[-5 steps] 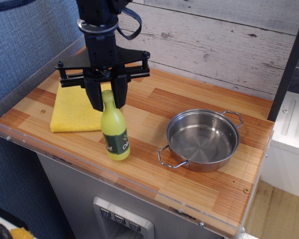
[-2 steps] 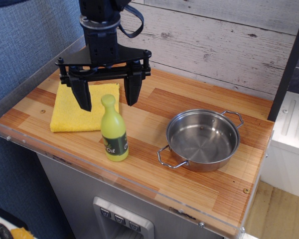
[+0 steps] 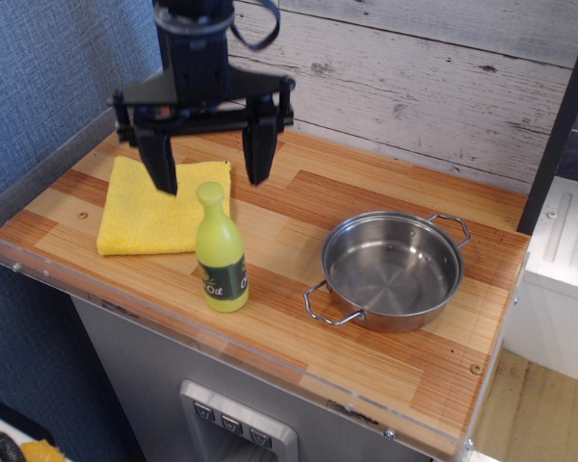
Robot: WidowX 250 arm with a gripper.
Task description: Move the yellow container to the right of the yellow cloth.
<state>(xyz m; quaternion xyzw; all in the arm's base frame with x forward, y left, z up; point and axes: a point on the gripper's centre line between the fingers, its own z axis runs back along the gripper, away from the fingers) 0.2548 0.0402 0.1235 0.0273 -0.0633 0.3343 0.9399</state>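
Note:
The yellow container (image 3: 222, 252), a small yellow-green bottle with a dark green "Oil" label, stands upright on the wooden counter. It is just in front of the front right corner of the yellow cloth (image 3: 154, 207), which lies flat at the left. My gripper (image 3: 209, 176) hangs above the bottle's cap, open wide and empty. One finger is over the cloth, the other to the right of the cap.
A steel pan (image 3: 390, 268) with two handles sits to the right of the bottle. A clear plastic rim (image 3: 125, 298) runs along the counter's front and left edges. A grey plank wall stands behind.
The gripper, shut around the bottle's neck a second ago, has opened and risen. The bottle stays standing where it was.

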